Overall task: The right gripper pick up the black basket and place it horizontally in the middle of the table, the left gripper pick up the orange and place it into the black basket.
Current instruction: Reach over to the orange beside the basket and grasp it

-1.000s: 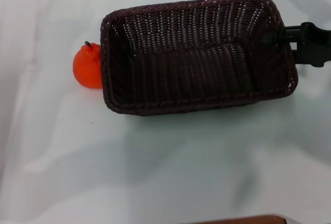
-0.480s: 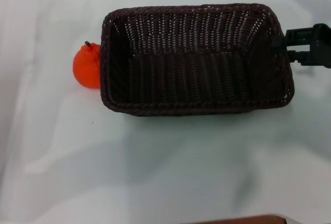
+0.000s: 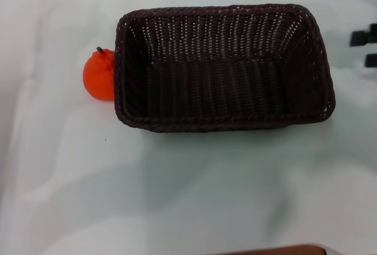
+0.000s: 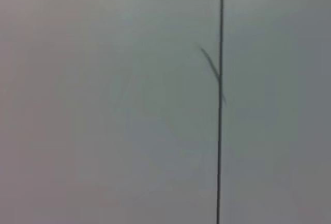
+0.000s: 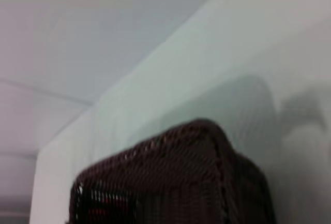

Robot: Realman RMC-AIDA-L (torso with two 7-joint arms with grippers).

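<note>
The black basket (image 3: 224,66) lies flat and lengthwise across the middle of the white table (image 3: 177,196), open side up and empty. It also shows in the right wrist view (image 5: 176,182), from one end. The orange (image 3: 99,75) sits on the table against the basket's left end. My right gripper (image 3: 366,46) is at the right edge of the head view, clear of the basket, with its two fingertips (image 3: 360,37) apart and nothing between them. My left gripper is out of view.
A brown edge (image 3: 277,250) shows at the bottom of the head view. The left wrist view shows only a pale surface with a thin dark line (image 4: 220,131).
The basket settled level on the table. My right gripper let go of its right end and drew back to the right, away from the basket. The orange has not moved.
</note>
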